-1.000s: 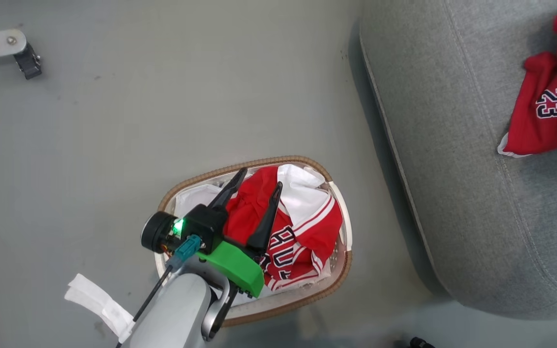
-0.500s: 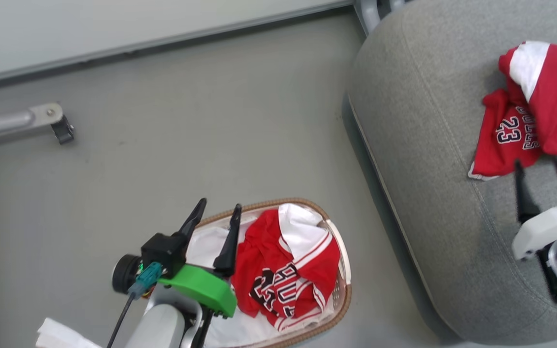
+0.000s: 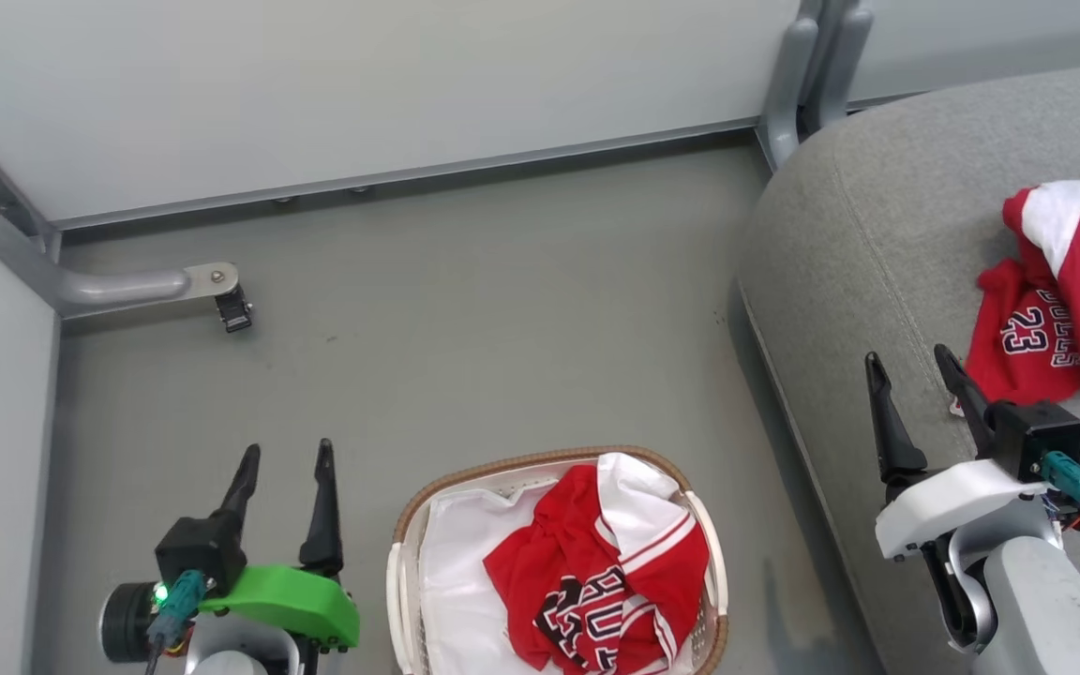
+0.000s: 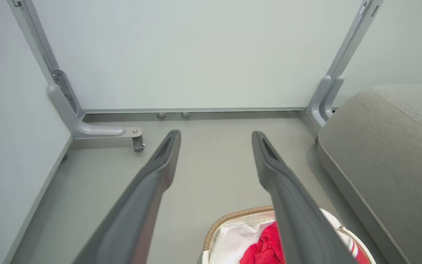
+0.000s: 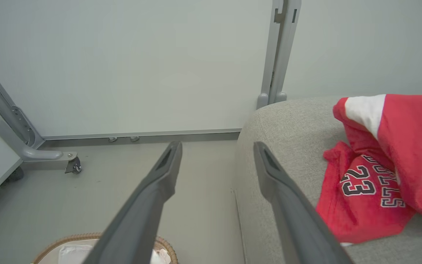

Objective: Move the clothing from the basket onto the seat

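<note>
You have a dull grey floor (image 3: 502, 309) across the middle of the head view, closed along the top by pale panel walls (image 3: 362, 84). At left, a grey metal leg (image 3: 118, 286) ends in a small black caster (image 3: 235, 311). A grey post (image 3: 807, 75) rises at upper right. The light is even.

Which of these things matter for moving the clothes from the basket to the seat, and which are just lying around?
For the job: basket, red jersey inside it, grey seat, jerseys lying on it.
Just lying about: white liner sheet, metal frame leg with caster.
</note>
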You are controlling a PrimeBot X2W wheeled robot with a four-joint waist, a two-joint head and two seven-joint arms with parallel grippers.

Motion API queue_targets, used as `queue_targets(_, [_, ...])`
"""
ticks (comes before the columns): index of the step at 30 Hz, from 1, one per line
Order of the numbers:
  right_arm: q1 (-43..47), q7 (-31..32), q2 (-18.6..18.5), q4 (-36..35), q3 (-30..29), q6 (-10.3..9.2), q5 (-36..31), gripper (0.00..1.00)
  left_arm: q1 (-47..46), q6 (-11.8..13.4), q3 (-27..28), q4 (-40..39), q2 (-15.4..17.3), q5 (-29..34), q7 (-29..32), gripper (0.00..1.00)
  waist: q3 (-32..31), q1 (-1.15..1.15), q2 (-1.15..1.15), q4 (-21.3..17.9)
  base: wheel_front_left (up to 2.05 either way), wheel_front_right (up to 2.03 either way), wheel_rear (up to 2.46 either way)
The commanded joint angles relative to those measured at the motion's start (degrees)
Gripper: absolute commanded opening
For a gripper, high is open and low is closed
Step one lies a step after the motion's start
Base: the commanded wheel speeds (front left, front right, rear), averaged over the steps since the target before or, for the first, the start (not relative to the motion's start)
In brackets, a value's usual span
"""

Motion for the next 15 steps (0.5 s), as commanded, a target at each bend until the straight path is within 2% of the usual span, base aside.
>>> queue_targets(1, [1.3,-0.1,0.5,-0.5,-0.3,-0.08,-0.3,1.00,1.5,0.7,1.2,-0.5,0.1,0.6,0.0,1.00,-2.8,0.00,0.55,3.0,0.00,0.00,0.00])
queue_targets(5, [3.6,-0.1,2.0,-0.9,0.1,-0.08,-0.7,1.00,3.6,1.7,3.9,-1.2,0.1,1.1,0.0,1.00,-4.0,0.00,0.55,4.8,0.00,0.00,0.00])
queue_targets(15, [8.7,-0.1,3.4,-1.0,-0.6,-0.08,-1.0,1.00,8.3,1.1,5.9,-2.6,0.1,1.1,0.0,1.00,-6.4,0.00,0.55,7.1,0.00,0.00,0.00])
